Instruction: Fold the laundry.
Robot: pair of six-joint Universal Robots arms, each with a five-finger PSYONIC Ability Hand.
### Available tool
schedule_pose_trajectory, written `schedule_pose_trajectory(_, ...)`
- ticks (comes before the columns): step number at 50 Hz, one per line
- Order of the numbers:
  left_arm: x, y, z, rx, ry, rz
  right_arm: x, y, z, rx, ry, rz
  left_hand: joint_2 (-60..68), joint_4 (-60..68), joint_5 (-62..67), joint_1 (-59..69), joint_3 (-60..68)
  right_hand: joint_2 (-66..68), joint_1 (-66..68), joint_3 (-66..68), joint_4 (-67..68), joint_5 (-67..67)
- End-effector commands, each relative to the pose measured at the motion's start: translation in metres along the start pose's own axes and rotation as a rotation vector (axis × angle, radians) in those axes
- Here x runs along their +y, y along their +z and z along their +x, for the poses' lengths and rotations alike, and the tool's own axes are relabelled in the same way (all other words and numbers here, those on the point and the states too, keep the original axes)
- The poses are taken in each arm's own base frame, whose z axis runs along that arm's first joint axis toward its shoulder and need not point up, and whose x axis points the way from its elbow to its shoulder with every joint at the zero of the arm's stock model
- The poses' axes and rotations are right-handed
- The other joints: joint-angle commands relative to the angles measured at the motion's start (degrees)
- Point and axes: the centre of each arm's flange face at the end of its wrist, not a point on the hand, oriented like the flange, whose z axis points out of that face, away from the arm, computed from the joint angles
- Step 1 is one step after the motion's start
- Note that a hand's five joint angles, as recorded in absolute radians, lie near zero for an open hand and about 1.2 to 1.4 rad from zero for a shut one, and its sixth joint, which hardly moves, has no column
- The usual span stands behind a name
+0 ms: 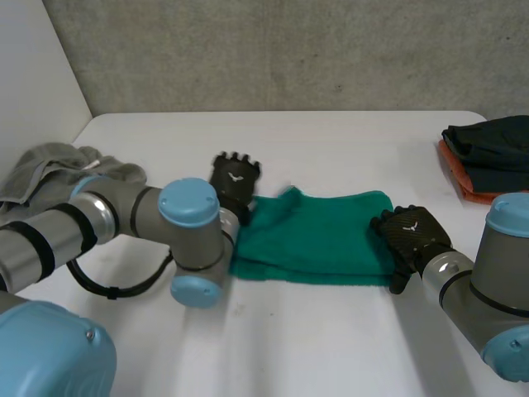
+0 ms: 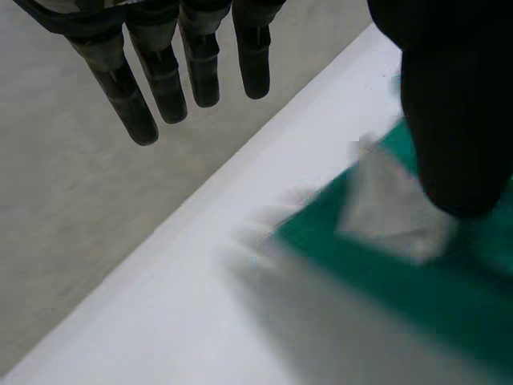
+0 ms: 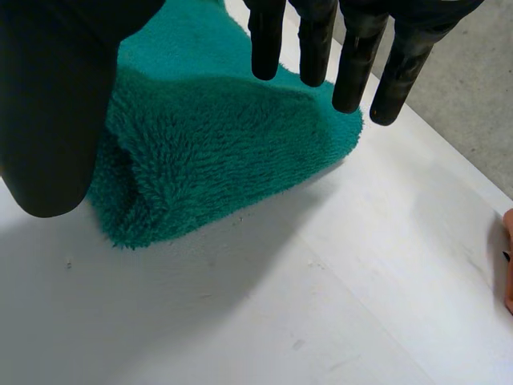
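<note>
Head view: green towel (image 1: 318,236) is lying folded on white table (image 1: 331,141).
Left hand (image 1: 234,184): hovering at towel's left end, fingers straight, holding nothing.
Right hand (image 1: 411,234): hovering at towel's right end, fingers straight, released.

Open table (image 1: 331,331) fronts the green towel (image 1: 322,236); grey cloth (image 1: 50,169) and dark pile (image 1: 492,149) flank it

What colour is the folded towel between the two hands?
The towel is plain green, with no pattern. The right wrist view shows it best.
</note>
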Motion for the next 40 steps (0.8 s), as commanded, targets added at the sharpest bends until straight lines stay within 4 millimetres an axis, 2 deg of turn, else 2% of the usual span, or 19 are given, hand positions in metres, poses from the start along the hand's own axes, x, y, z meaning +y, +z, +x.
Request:
schedule_pose_trajectory(1, 0.001, 0.005, -0.037, -0.176, 0.052, -0.049, -0.001, 0.001, 0.000, 0.005, -0.002, 0.011, 1.76, 1.84, 1.23, 2.10, 1.98, 9.93, 12.63, 9.45, 10.11, 9.11)
schedule_pose_trajectory(5, -0.005, -0.008, -0.033, -0.130, 0.031, -0.046, -0.001, 0.001, 0.000, 0.006, -0.004, 0.016, 1.42, 1.50, 0.89, 1.76, 1.64, 12.29, 14.99, 11.81, 12.47, 11.47)
schedule_pose_trajectory(9, -0.012, -0.022, -0.015, -0.068, 0.028, -0.037, -0.002, 0.002, 0.000, 0.007, -0.005, 0.020, 1.26, 1.33, 0.72, 1.59, 1.48, 16.99, 19.69, 16.51, 17.17, 16.17)
schedule_pose_trajectory(11, -0.012, -0.028, -0.008, -0.048, 0.031, -0.043, 0.000, 0.004, 0.000, 0.006, -0.004, 0.012, 1.26, 1.33, 0.72, 1.59, 1.48, 23.70, 26.40, 23.22, 23.89, 22.89)
schedule_pose_trajectory(12, -0.011, -0.030, -0.006, -0.044, 0.032, -0.046, 0.001, 0.005, 0.000, 0.007, -0.005, 0.008, 1.26, 1.33, 0.72, 1.59, 1.48, 27.23, 29.93, 26.75, 27.41, 26.41)
schedule_pose_trajectory(17, -0.017, -0.040, -0.008, -0.036, 0.032, -0.049, 0.004, 0.003, 0.001, 0.020, -0.005, -0.009, 0.75, 0.83, 0.22, 1.09, 0.97, 65.32, 68.02, 64.84, 65.50, 64.50)
schedule_pose_trajectory(21, -0.016, -0.049, -0.009, -0.028, 0.035, -0.070, 0.003, -0.003, 0.004, 0.030, -0.056, -0.019, 0.08, 0.16, -0.45, 0.41, 0.30, 65.39, 68.09, 64.91, 65.57, 64.57)
schedule_pose_trajectory(24, -0.022, -0.057, -0.015, -0.032, 0.034, -0.068, 0.000, -0.008, 0.016, 0.061, -0.136, -0.023, -1.59, -1.52, -2.13, -1.26, -1.37, 65.39, 68.09, 64.91, 65.57, 64.57)
schedule_pose_trajectory(27, -0.027, -0.064, -0.020, -0.034, 0.032, -0.068, -0.004, -0.007, 0.038, 0.119, -0.298, -0.035, -2.78, -2.70, -3.31, -2.44, -2.56, 65.39, 68.09, 64.91, 65.57, 64.57)
schedule_pose_trajectory(30, -0.033, -0.071, -0.026, -0.040, 0.030, -0.064, -0.013, -0.003, 0.042, 0.136, -0.386, -0.001, -3.79, -3.71, -4.32, -3.45, -3.57, 65.39, 68.09, 64.91, 65.57, 64.57)
schedule_pose_trajectory(32, -0.036, -0.074, -0.030, -0.048, 0.029, -0.063, -0.033, -0.003, 0.035, 0.138, -0.471, 0.069, -4.29, -4.22, -4.83, -3.96, -4.07, 65.39, 68.09, 64.91, 65.57, 64.57)
schedule_pose_trajectory(34, -0.037, -0.075, -0.035, -0.059, 0.026, -0.065, -0.051, -0.005, 0.017, 0.115, -0.520, 0.143, -4.80, -4.72, -5.33, -4.46, -4.58, 65.39, 68.09, 64.91, 65.57, 64.57)
schedule_pose_trajectory(35, -0.037, -0.076, -0.038, -0.065, 0.025, -0.066, -0.070, -0.008, -0.004, 0.084, -0.557, 0.230, -4.97, -4.89, -5.50, -4.63, -4.75, 65.39, 68.09, 64.91, 65.57, 64.57)
schedule_pose_trajectory(37, -0.039, -0.078, -0.043, -0.077, 0.018, -0.066, -0.088, -0.014, -0.025, 0.049, -0.582, 0.324, -5.47, -5.39, -6.00, -5.14, -5.25, 65.39, 68.09, 64.91, 65.57, 64.57)
schedule_pose_trajectory(38, -0.040, -0.079, -0.045, -0.080, 0.012, -0.062, -0.095, -0.016, -0.036, 0.024, -0.593, 0.370, -5.64, -5.56, -6.17, -5.31, -5.42, 65.39, 68.09, 64.91, 65.57, 64.57)
schedule_pose_trajectory(39, -0.042, -0.079, -0.047, -0.085, 0.005, -0.059, -0.100, -0.019, -0.062, -0.049, -0.613, 0.448, -5.64, -5.56, -6.17, -5.31, -5.42, 65.39, 68.09, 64.91, 65.57, 64.57)
schedule_pose_trajectory(40, -0.044, -0.080, -0.050, -0.092, -0.015, -0.055, -0.098, -0.019, -0.074, -0.087, -0.619, 0.466, -5.64, -5.56, -6.17, -5.31, -5.42, 65.39, 68.09, 64.91, 65.57, 64.57)
